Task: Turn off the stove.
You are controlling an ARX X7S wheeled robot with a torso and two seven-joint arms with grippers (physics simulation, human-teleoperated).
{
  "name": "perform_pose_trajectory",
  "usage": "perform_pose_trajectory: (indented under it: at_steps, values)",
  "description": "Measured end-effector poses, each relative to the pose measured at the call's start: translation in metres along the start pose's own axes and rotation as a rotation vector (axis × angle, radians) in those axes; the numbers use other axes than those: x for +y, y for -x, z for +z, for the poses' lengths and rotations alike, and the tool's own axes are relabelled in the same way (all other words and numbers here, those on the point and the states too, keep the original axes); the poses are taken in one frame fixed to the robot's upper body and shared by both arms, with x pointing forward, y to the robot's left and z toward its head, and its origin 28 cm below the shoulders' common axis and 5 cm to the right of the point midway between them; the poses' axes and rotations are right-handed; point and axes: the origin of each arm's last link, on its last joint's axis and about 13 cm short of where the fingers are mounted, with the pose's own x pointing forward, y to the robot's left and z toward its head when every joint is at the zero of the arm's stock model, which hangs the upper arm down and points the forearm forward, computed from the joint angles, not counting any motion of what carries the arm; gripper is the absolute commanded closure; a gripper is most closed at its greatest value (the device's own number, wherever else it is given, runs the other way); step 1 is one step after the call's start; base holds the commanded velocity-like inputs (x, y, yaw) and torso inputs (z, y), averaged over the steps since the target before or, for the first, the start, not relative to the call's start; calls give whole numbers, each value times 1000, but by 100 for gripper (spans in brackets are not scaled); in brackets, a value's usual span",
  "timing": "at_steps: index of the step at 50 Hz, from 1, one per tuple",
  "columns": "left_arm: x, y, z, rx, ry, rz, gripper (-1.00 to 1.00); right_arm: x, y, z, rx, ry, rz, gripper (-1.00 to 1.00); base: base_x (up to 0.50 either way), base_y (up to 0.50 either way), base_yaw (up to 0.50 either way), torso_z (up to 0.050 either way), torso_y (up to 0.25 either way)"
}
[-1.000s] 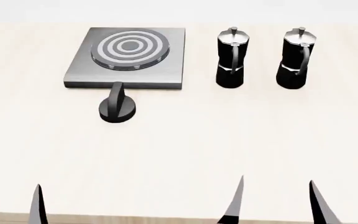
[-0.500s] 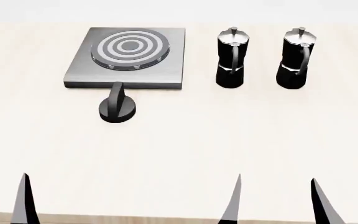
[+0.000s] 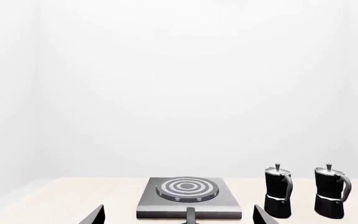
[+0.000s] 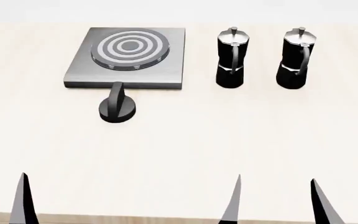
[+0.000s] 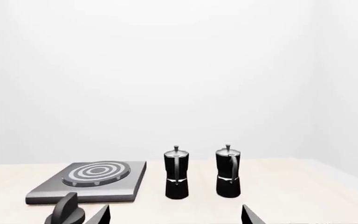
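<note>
**Stove and knob at the far left of the table, both grippers low and apart from them**

The stove (image 4: 126, 58) lies flat on the pale table (image 4: 185, 149), towards its far left in the head view, a grey square plate with a burner (image 4: 130, 48) of concentric rings. Its black ridged knob (image 4: 117, 108) sits separately on the table just in front of the plate's near edge, its raised grip pointing towards the plate. The left wrist view shows only the knob's tip, directly ahead in front of the plate.

To the right of the stove stand two upright moka pots, the nearer moka pot (image 4: 231, 58) a little apart from the plate and the farther moka pot (image 4: 298, 58) beside it, neither touching.

The right gripper (image 4: 275, 200) shows at the near edge of the table as two dark fingertips spread wide with nothing between them. The left gripper (image 3: 175, 215) is likewise spread and empty in its own wrist view; the head view catches only one of its fingertips (image 4: 24, 200). Both sit well apart from the knob
</note>
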Motion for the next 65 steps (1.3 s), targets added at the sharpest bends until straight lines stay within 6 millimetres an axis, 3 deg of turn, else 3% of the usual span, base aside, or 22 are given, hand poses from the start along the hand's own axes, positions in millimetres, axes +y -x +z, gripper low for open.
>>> perform_pose_trajectory:
  at_steps: [27, 65]
  values:
    - [-1, 0, -2, 9, 7, -10, -100, -1, 0, 1, 3, -6, 5, -100, 47, 0, 0, 0, 0]
    - [-2, 1, -4, 11, 4, -16, -100, -1, 1, 2, 5, -12, 15, -100, 214, 0, 0, 0, 0]
